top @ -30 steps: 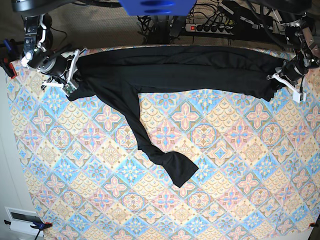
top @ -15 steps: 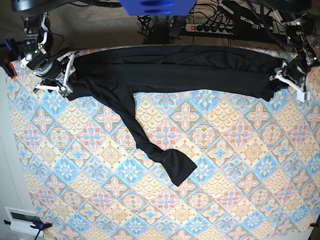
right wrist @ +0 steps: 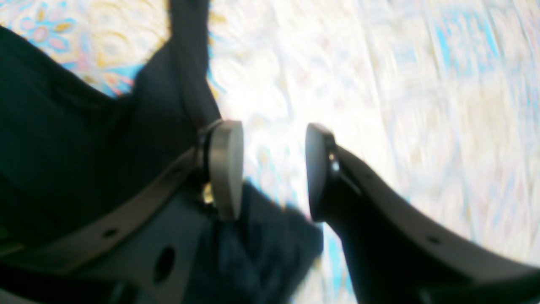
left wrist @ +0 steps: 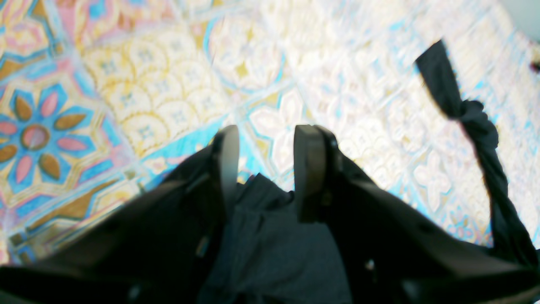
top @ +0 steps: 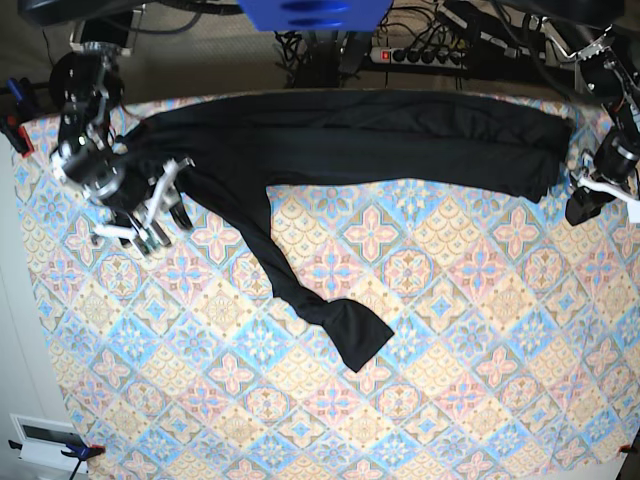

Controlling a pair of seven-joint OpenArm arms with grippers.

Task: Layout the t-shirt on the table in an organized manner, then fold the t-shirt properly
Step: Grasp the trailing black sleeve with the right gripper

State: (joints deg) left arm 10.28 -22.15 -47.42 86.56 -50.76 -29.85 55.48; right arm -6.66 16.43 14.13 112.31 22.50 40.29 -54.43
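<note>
Right gripper (right wrist: 274,169): jaws spread apart, nothing between them; patterned cloth shows through the gap. Both pads are dark and rounded. In the base view this gripper (top: 150,215) hangs at the end of a downward-angled arm, its tips over bare counter just off the garment's near edge. Dark fabric lies behind and below its fingers in the wrist view; whether it touches them cannot be told.

Left gripper (left wrist: 265,169): jaws likewise parted and holding nothing. A fold of black cloth lies just behind the gap, under the gripper body. In the base view it (top: 590,200) sits just beyond the garment's end, apart from it, arm bent down from above.

The t-shirt (top: 380,135): plain black, thin, faintly glossy, stretched as a long wrinkled band between the two grippers along the far edge of the counter (top: 450,330). One narrow twisted strip runs from the right-gripper end diagonally toward the counter's middle, ending in a wider flap.

Counter cover: pastel blue, pink, yellow and cream floral diamonds, flat.
</note>
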